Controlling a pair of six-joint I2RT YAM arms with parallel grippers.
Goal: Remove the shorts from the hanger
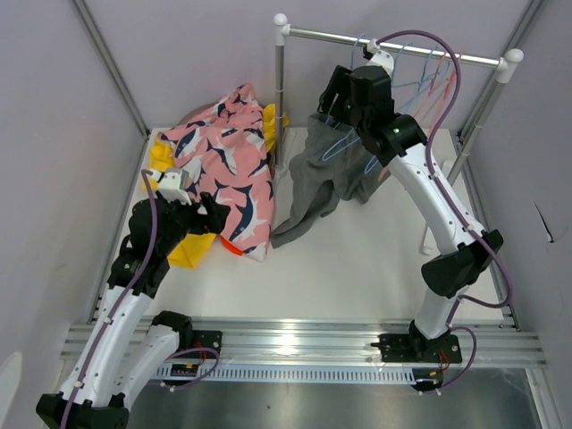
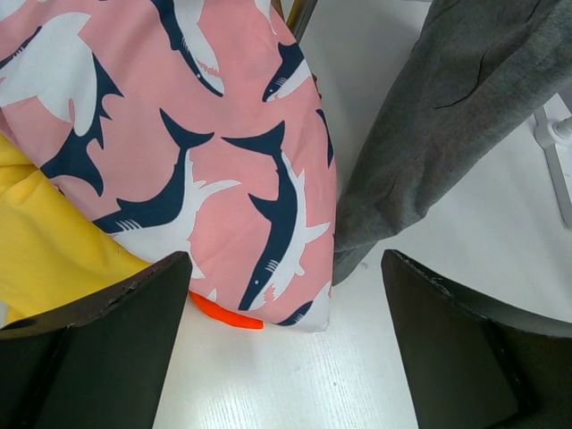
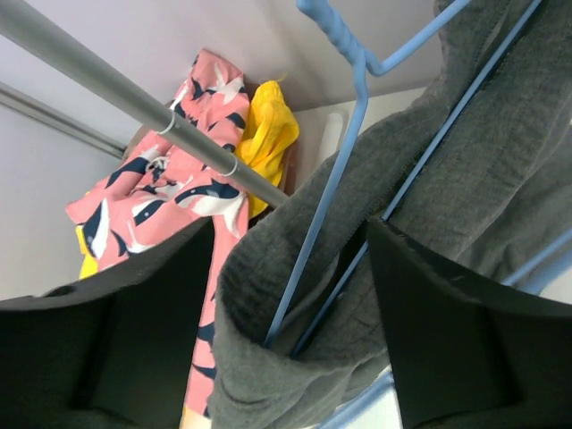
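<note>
One blue hanger [image 3: 357, 80] inside grey shorts [image 3: 465, 152], clearest at right wrist

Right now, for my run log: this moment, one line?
grey shorts: on hanger; right end effector: open, at shorts; left end effector: open

The white table [image 1: 357, 259] bears pink shorts [image 1: 223, 165], yellow shorts [image 1: 192, 250], orange shorts [image 2: 228, 315], heaped.

The left arm [image 1: 134, 259] is bent low at the elbow, and the left gripper [image 2: 281, 357] is pointed forward with its fingers [image 2: 98, 340] spread wide. The right arm [image 1: 438, 201] is raised high and reached forward; the right gripper [image 3: 286, 331] is likewise held open.
</note>
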